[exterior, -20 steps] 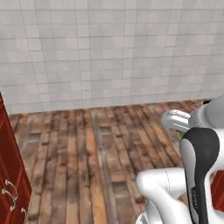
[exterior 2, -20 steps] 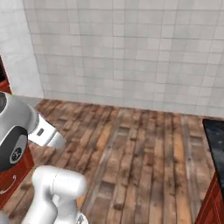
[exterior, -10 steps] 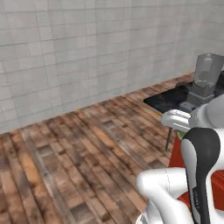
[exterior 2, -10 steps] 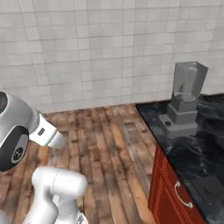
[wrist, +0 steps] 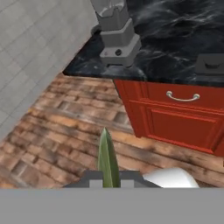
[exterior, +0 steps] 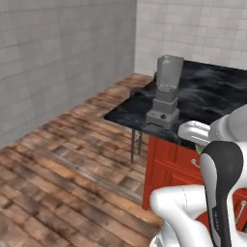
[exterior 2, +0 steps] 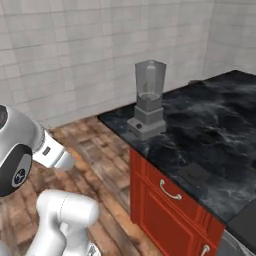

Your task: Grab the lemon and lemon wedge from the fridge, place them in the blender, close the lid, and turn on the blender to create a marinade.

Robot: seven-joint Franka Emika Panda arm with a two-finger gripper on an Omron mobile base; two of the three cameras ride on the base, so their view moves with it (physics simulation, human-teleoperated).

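The blender point(exterior 2: 148, 100) stands near the corner of the black marble counter point(exterior 2: 215, 135), its clear jug open at the top and, as far as I can tell, empty. The lid point(exterior 2: 193, 173) looks to be the small dark square lying flat on the same counter, well apart from the blender, near the front edge above the red cabinets point(exterior 2: 170, 210).

In the hand view the gripper point(wrist: 107, 173) has its fingers pressed together on a thin yellow-green sliver, probably the lemon wedge point(wrist: 106, 157), pointing up and away from the hand. From there the blender lies ahead and above, over the wooden floor point(exterior: 62, 164), so I'd judge the coming move is forward and up to the jug mouth
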